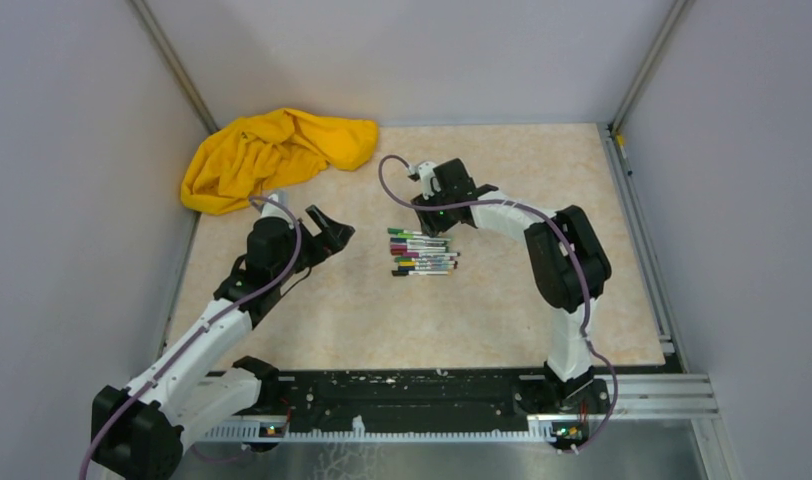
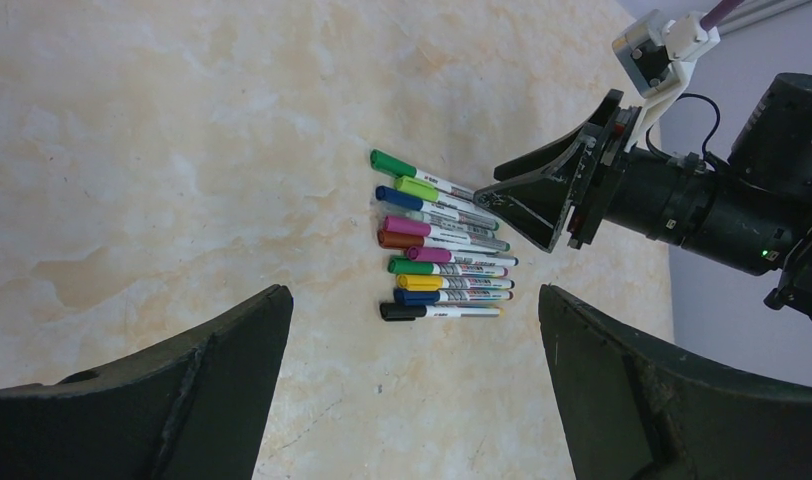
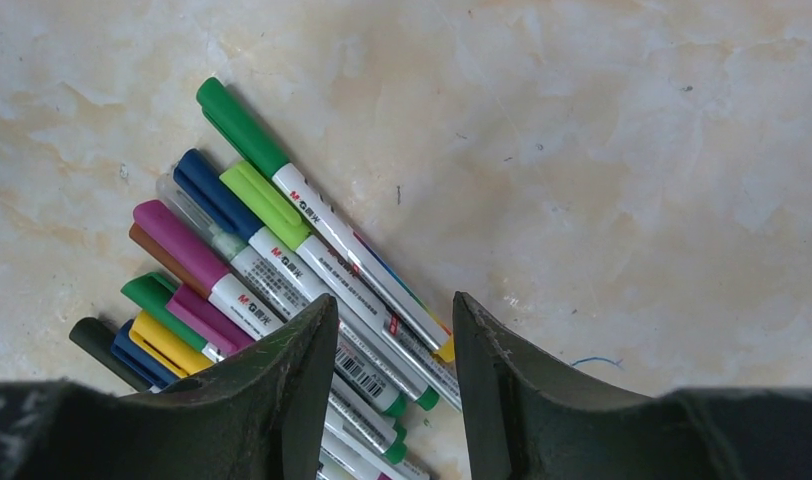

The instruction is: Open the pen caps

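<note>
**Q:** Where are the pens point(image 2: 442, 245), and in what condition?

**A:** The pens are stacked side by side on the table point(image 1: 542, 300). The yellow cloth point(image 1: 272, 155) lies well apart from the stack. All the pen caps point(image 2: 406, 227) are seen fitted. The capped ends are turned toward the left gripper point(image 1: 327, 232), the tail ends toward the right gripper point(image 2: 490, 198).

**Q:** How are the jaws set?

**A:** The left gripper is spread wide and held off the capped side of the stack, touching nothing. The right gripper is narrowed to about half width and lowered over the tail ends at the stack's far edge. The barrel of the pen with the green cap point(image 3: 240, 125) is seen running into the gap. The gap is wider than one barrel, so no grip is judged to be made.

**Q:** Why this arrangement?

**A:** A barrel is probably to be pinched at its tail, so that the cap is left exposed for the opposite jaws. One pen should be separated first; otherwise neighbours may be dragged along.
</note>
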You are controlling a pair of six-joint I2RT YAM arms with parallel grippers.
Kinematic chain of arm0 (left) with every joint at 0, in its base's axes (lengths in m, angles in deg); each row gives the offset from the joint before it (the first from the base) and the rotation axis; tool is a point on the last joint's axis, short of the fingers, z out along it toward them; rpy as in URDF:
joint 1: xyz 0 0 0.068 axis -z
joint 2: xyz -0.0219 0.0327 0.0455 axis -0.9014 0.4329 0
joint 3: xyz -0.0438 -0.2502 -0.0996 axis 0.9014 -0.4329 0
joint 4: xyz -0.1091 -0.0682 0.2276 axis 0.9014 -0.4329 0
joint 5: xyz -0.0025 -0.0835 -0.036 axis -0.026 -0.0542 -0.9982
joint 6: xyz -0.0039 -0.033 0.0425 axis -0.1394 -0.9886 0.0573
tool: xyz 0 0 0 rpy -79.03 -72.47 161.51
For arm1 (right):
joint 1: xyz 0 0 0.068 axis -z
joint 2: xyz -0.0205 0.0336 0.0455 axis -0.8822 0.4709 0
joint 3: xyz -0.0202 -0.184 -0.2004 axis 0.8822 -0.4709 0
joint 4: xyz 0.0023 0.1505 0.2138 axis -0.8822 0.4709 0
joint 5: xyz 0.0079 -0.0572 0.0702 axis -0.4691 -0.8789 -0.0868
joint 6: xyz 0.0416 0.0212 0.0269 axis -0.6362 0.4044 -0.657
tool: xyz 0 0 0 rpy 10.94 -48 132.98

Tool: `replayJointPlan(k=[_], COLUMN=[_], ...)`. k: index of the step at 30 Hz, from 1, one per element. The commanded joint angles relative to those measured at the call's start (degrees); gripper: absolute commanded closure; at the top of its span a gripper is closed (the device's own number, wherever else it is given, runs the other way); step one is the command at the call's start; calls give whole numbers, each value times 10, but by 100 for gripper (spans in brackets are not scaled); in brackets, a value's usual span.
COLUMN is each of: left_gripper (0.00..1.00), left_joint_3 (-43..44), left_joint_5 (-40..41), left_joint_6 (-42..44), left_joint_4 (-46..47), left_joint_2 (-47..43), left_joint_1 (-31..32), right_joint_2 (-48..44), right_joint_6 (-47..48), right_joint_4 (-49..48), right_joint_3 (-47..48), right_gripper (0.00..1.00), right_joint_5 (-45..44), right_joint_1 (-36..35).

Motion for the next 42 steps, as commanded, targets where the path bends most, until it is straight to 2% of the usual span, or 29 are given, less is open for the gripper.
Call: replayJointPlan(k=[1, 42], left_gripper=[1, 1], left_joint_3=[-9, -41], left_joint_5=[-6, 0], left_joint_6=[-3, -8], left_joint_4=[20, 30], left_joint_2=[-2, -10], left_joint_1=[2, 2], right_joint_2=[11, 56], right_joint_6=[7, 32], right_joint_4=[-7, 8], right_joint_3=[31, 71], right_gripper=[54, 60], right_joint_5=[7, -34], right_joint_1=[-10, -18])
